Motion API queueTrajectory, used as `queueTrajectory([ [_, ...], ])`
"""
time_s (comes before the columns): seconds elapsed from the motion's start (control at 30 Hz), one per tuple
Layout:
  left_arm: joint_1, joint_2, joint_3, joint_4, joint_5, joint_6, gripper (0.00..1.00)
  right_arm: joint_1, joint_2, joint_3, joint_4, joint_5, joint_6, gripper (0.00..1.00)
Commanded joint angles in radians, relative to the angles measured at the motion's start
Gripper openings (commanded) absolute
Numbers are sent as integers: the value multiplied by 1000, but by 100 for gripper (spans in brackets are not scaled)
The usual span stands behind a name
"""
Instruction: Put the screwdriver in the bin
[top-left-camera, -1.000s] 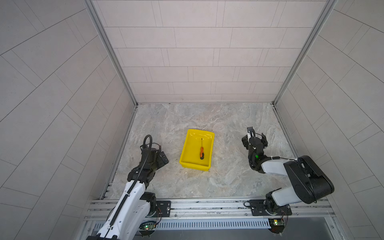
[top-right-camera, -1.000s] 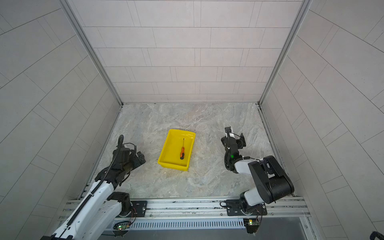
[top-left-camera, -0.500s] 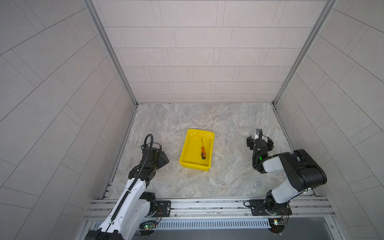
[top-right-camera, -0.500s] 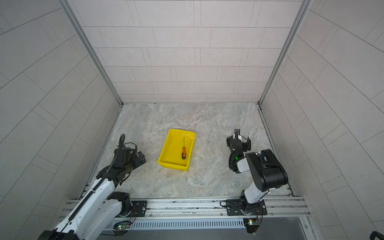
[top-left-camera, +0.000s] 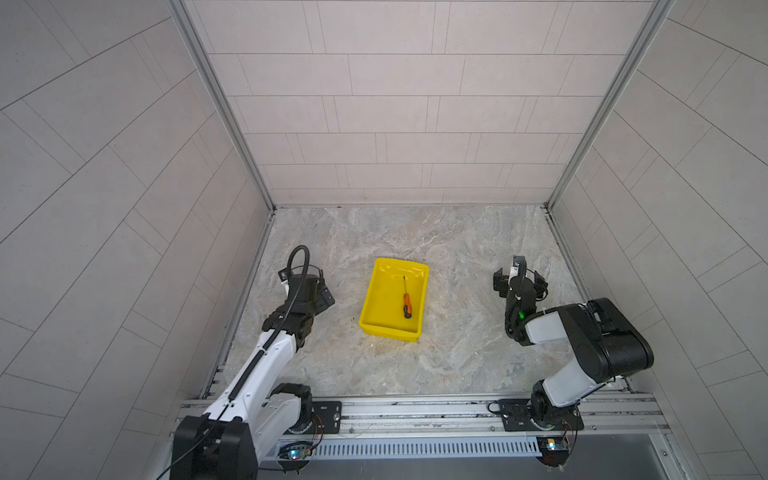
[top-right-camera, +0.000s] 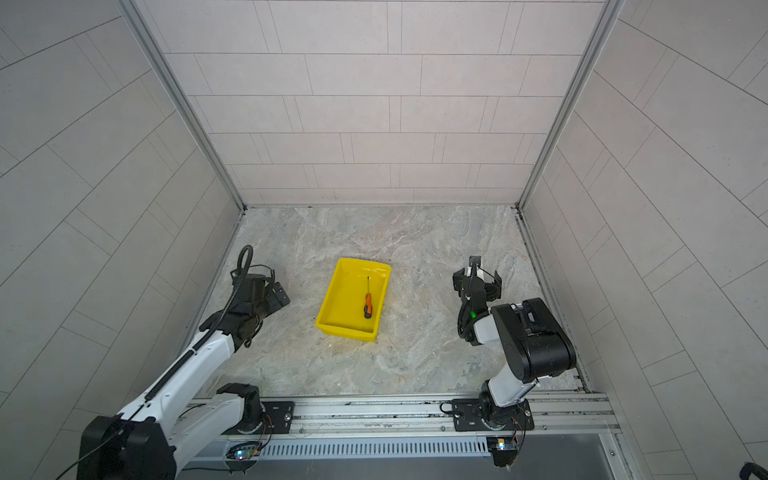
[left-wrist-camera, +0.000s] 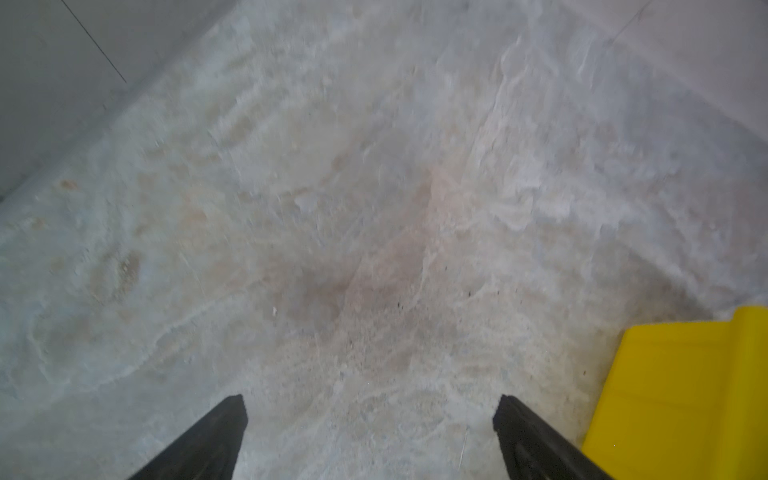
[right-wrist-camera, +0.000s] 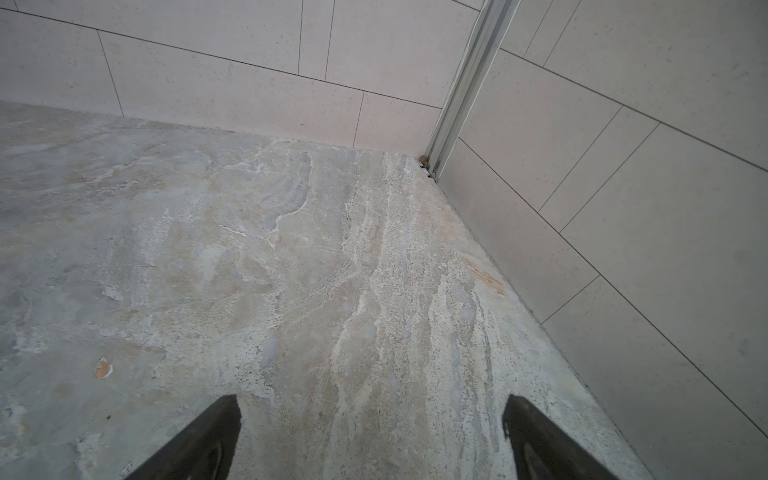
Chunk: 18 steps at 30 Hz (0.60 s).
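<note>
Screwdriver (top-left-camera: 406, 305) lies inside the bin (top-left-camera: 380, 291), shaft toward twelve o'clock, handle toward six; left end effector (left-wrist-camera: 370, 411), wide and empty, sits at its nine, nearer than right end effector (right-wrist-camera: 371, 411), equally wide, at three.

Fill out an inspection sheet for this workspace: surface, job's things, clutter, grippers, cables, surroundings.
surface: grey marbled, stained in places.
job's things: screwdriver lies flat inside the bin, shaft towards the back wall; the bin stands between the arms.
clutter: nothing seen.
grippers: left gripper open, empty; right gripper open, empty; both apart from the bin.
cables: black hose loops above the left wrist, clear of the bin.
surroundings: tiled walls on three sides; metal rail in front carries both arm bases.
</note>
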Motion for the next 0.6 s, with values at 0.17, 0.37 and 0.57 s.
queueTrajectory([
  [0.17, 9, 225, 82, 173, -229, 238, 100, -21, -4, 15, -17, -42, 23, 99],
  [0.37, 12, 356, 175, 103, -197, 306, 100, -33, -7, 19, -31, -70, 30, 99],
  [0.57, 9, 408, 53, 304, -177, 345, 100, -35, -7, 19, -32, -73, 29, 99],
])
